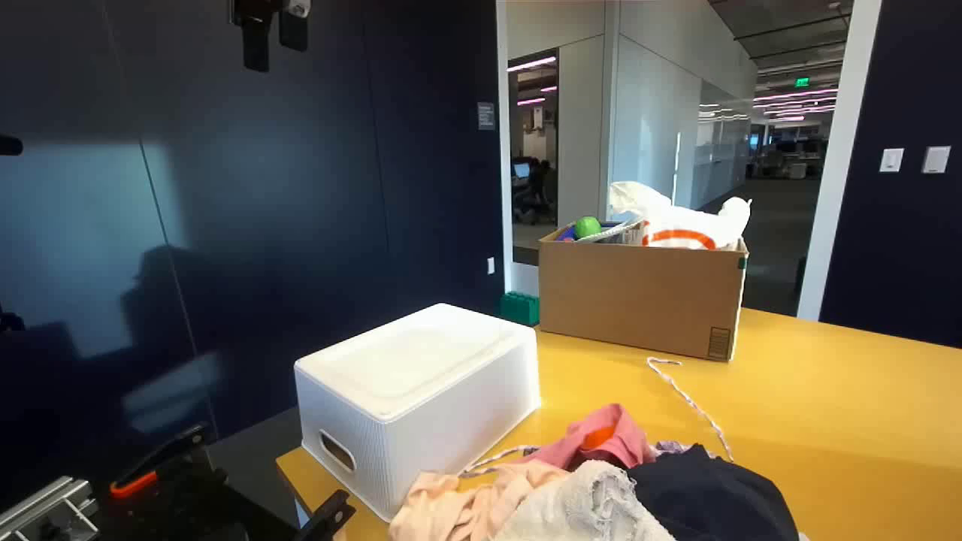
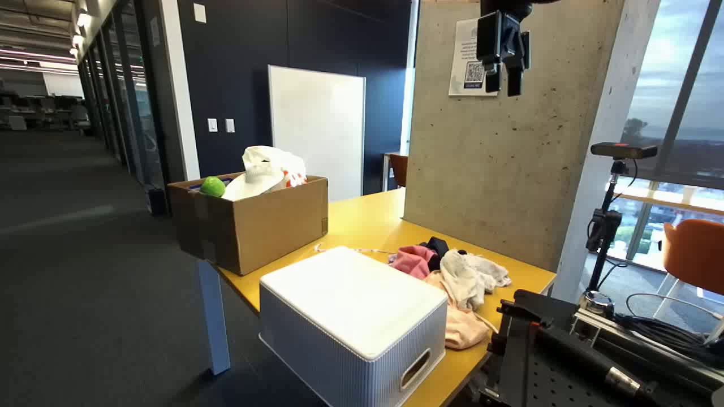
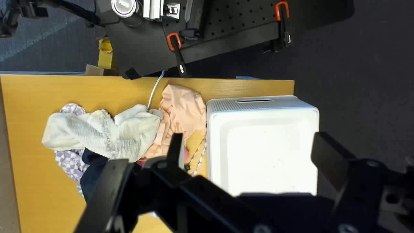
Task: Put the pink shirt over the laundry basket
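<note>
The pink shirt is likely the rose-pink cloth (image 1: 601,443) in the clothes heap; it also shows in an exterior view (image 2: 413,261). In the wrist view only a sliver of it (image 3: 187,154) shows beside a finger. A peach-pink cloth (image 3: 184,106) lies against the basket's side. The laundry basket is a white ribbed box (image 1: 421,353), upside down, flat bottom up, at the table's corner; it fills the middle of the wrist view (image 3: 268,155). My gripper (image 3: 248,142) is open with nothing between its fingers. It hangs high above the table in both exterior views (image 1: 275,52) (image 2: 503,87).
White-grey (image 3: 129,132), navy (image 3: 92,171) and purple-checked (image 3: 69,161) clothes lie in the heap. A full cardboard box (image 2: 277,226) stands on the yellow table (image 1: 827,398). A braided cord (image 1: 691,402) lies near it. A concrete column (image 2: 492,169) rises beside the table.
</note>
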